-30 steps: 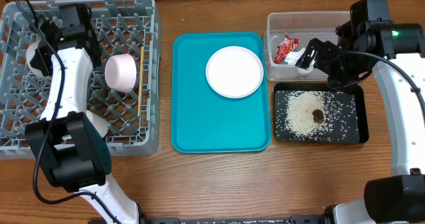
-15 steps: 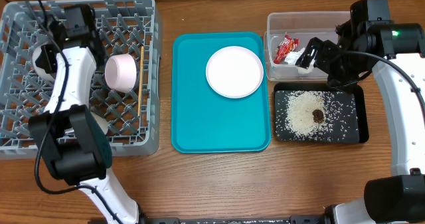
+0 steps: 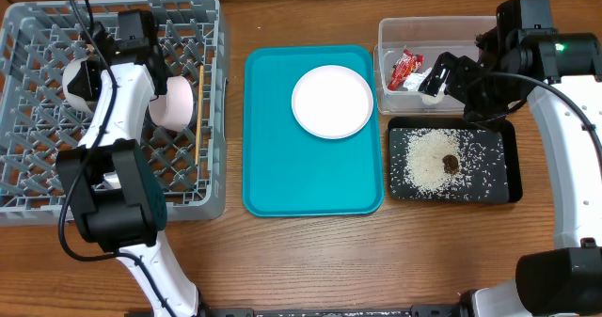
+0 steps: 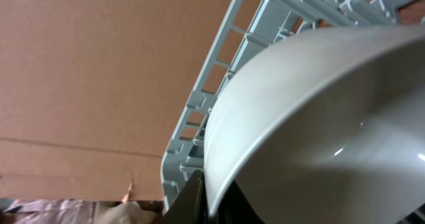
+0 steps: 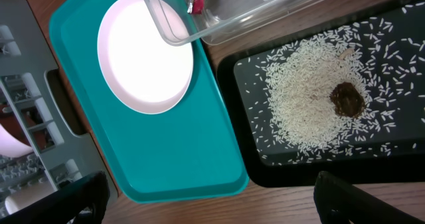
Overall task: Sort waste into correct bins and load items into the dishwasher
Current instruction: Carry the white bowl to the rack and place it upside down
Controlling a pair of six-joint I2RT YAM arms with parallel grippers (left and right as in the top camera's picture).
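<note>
Wood tabletop (image 3: 301,261). Left gripper (image 3: 92,71) pinches pale bowl (image 4: 319,117) by its rim over dish rack (image 3: 28,35); edge-only hold may slip, dropping it askew. Right gripper (image 3: 440,76) spread, well right of rack.

Dish rack (image 3: 28,181): pegs throughout. L arm (image 3: 118,110) lies across its middle, front to back, blocking drops there. Pale bowl (image 4: 319,117), rim pinched in L gripper (image 4: 206,207), hangs over rack's left-centre. Pink bowl (image 3: 175,103) sits just R of arm, chopstick (image 3: 199,105) beside it. Rack's near-left cells open from above.

Teal tray (image 3: 282,166): plate (image 3: 332,102) takes far-R part, rest bare. Narrow wood lanes either side; table (image 3: 310,261) front strip wide open.

R gripper (image 3: 440,75), jaws wide apart, hangs over tall-walled clear tub (image 3: 470,27). Black tray (image 3: 503,193) close to tub, thin wood strip btw. Rice (image 3: 423,171) + morsel (image 3: 451,163) cover its centre. R arm (image 3: 564,138) flanks its R side.
</note>
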